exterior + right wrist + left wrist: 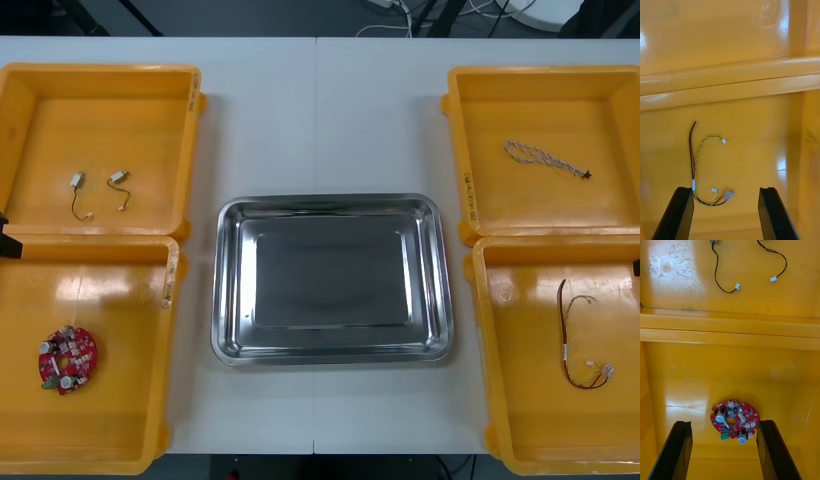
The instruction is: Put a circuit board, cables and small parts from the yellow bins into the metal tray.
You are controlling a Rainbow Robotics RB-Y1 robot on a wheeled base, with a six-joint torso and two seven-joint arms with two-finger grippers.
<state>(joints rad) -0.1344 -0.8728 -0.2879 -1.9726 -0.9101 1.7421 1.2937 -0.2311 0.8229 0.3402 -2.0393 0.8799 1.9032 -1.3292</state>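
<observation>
Four yellow bins (100, 243) flank the metal tray (330, 275), which sits bare and shiny at table centre. Taking the tray as the dial, the ten o'clock bin (140, 110) holds two small metal parts (76, 181), near each other but apart, each trailing a thin black cable (73, 203). The eight o'clock bin (110, 400) holds the round red circuit board (67, 359), lying flat near the bin's middle. The two o'clock bin (520, 210) holds the twisted blue and white cable (545, 160), laid out loosely. The four o'clock bin (520, 400) holds the red and yellow cable (572, 345), bent in a loose hook. Left gripper (724, 423) hangs over the eight o'clock bin with fingers spread wide; the board lies on the bin floor between the two fingertips, clear of both. Right gripper (726, 189) hangs over the four o'clock bin, fingers likewise wide apart. The red and yellow cable lies on the floor there, its curled end between the fingertips and its straight run just beside one finger.
</observation>
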